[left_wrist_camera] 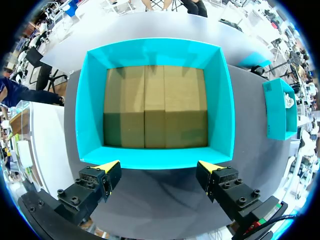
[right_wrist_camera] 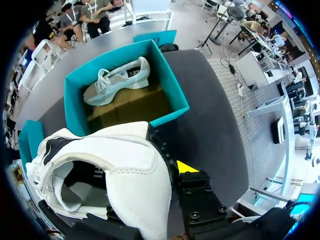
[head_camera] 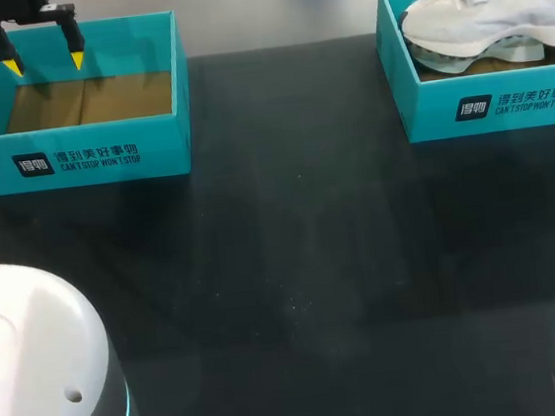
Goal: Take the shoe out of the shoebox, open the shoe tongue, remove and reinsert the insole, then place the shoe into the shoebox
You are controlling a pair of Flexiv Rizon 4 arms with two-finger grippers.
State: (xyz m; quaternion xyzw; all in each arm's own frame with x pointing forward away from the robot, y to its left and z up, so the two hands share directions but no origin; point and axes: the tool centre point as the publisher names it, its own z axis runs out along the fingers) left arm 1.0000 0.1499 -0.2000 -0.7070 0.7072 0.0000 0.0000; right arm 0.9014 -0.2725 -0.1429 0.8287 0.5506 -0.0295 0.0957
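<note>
The left gripper (head_camera: 44, 64) hangs wide open over the empty blue shoebox (head_camera: 73, 155), holding nothing. The right gripper (right_wrist_camera: 160, 170) grips a white shoe (right_wrist_camera: 125, 165) up high. A grey shoe (head_camera: 485, 12) lies inside the other shoebox (head_camera: 495, 106).

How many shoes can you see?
2. One shoe lies in the right shoebox; the other shoe is held up in the right gripper. The left shoebox holds none.
</note>
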